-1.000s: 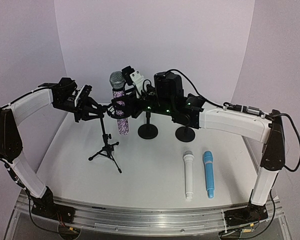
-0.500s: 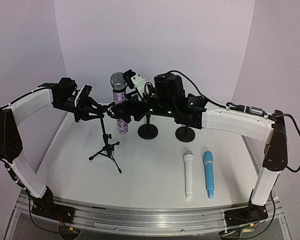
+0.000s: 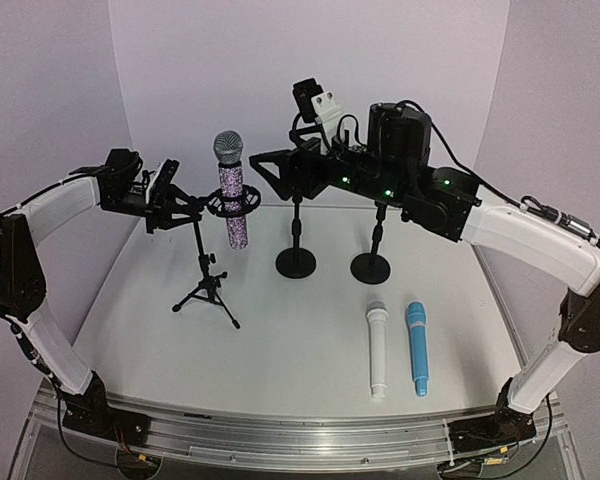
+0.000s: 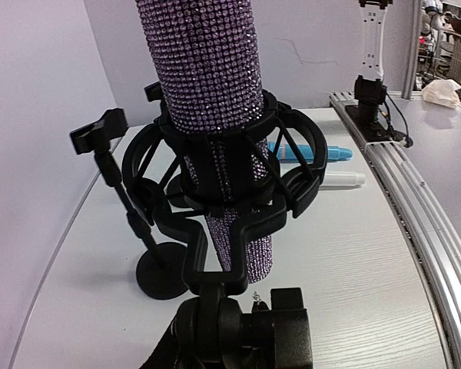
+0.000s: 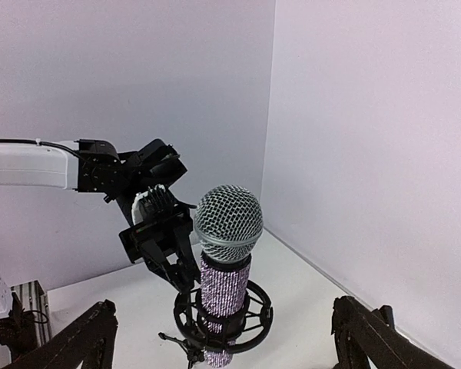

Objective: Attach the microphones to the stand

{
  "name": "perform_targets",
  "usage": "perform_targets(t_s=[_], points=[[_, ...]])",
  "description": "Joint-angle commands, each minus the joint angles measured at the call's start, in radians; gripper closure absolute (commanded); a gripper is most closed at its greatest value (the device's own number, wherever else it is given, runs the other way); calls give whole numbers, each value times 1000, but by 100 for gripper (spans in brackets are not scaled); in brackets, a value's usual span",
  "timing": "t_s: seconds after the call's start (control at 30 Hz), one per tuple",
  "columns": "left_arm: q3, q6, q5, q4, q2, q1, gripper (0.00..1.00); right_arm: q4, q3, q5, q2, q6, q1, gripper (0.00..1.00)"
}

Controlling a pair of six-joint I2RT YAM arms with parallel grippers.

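Counter [image 3: 310, 340] spread widest: a matte white sheet with faint wood grain, edged on the near side by a ribbed aluminium rail [image 3: 280, 435]. Two white-shelled arms reached in over it from either side. The right gripper [image 3: 265, 168] hung high, just right of the purple microphone [image 3: 234, 215], its jaws spread wide and empty, with clear air between them and the mesh head. The left gripper [image 3: 172, 197] sat against the top of the tripod stand [image 3: 206, 285] from the left; its jaws were clenched on it.

That thin black tripod stood at the left of the counter and carried a ring-shaped shock mount [image 4: 292, 165] laced with cord. To its right stood the left disc stand [image 3: 296, 262] and the right disc stand [image 3: 370, 268], slim black posts on flat round bases.

The purple microphone stood upright in the ring, its barrel rough with glitter, its head a silver mesh ball and its tail hanging below the mount. The smooth white microphone [image 3: 377, 350] and the light blue microphone [image 3: 416, 348] lay side by side at the near right, heads pointing far, with bare counter around them.
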Motion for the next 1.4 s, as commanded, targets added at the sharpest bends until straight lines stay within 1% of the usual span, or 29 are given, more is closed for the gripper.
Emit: perform_targets(t_s=[0.0,0.27,0.37,0.43,0.73,0.83,0.93,0.97,1.03,1.13,1.17,1.37], points=[[91,-16,-48,161,44,60,100,15,-18,44,-37,-27,-3,5],[166,-16,-118,180,120,119,100,14,-30,51,-41,-40,-4,5],[180,-42,-155,216,141,123,100,15,-33,52,-41,-43,-3,5],[197,-54,-167,219,161,152,100,16,-34,54,-42,-43,-3,5],[221,-71,-223,245,203,160,100,1,-36,93,-26,-35,-8,5],[211,-59,-221,232,211,159,100,-21,-31,125,-11,-4,-30,5],[203,-73,-228,240,217,159,100,-80,-27,160,12,50,-66,6],[198,-80,-229,243,217,159,99,-91,-29,160,19,69,-81,7],[187,-87,-223,248,210,159,89,-112,-37,149,39,124,-115,7],[169,-107,-215,260,195,156,70,-124,-46,128,63,167,-145,8],[163,-115,-212,262,190,156,65,-124,-48,124,71,174,-151,8],[125,-104,-201,271,163,157,48,-123,-52,124,111,182,-163,9]])
